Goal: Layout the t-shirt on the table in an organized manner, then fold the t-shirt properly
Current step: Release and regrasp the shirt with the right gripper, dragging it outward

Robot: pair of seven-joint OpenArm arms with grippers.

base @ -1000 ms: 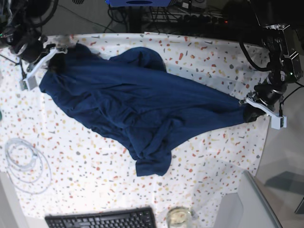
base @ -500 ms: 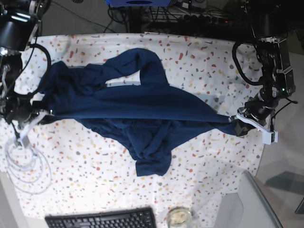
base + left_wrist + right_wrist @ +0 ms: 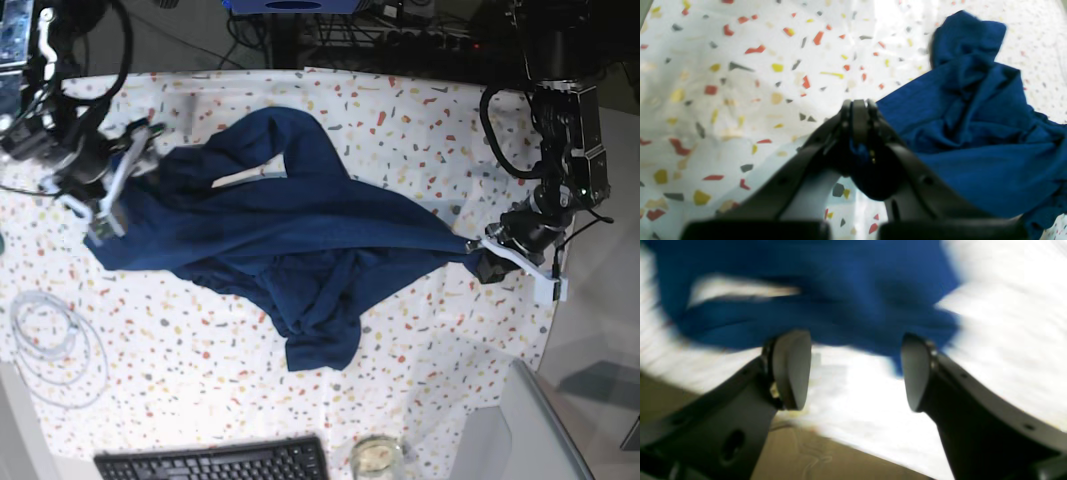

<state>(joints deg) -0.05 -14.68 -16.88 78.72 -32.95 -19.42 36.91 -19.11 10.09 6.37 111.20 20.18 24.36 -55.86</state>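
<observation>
Layout step, shirt not flat yet. The left gripper (image 3: 858, 110) was clamped tight on a corner of the t-shirt (image 3: 300, 225), a wad of navy cloth bulging just behind its closed tips. The right gripper (image 3: 853, 371) stood wide apart with nothing between its pads; the blurred blue fabric lay just beyond the fingertips (image 3: 791, 368), not pinched.

To do this well, my read: the left pincer should keep its hold as an anchor while the right one re-takes an edge just ahead of it, low to the table (image 3: 420, 120), then both pull apart evenly so the twisted middle opens out. Grabbing several layers at once would likely keep the bunching.

Shirt: soft, thin, matte dark navy knit, no print, heavily creased, stretched into a taut ridge running from the left pincer across toward the right pincer, with a loose lobe hanging toward the keyboard (image 3: 215, 462) side and a folded loop on the far side. Table cover: white cloth, small red, yellow and grey flecks, slightly rumpled beside the left pincer.
</observation>
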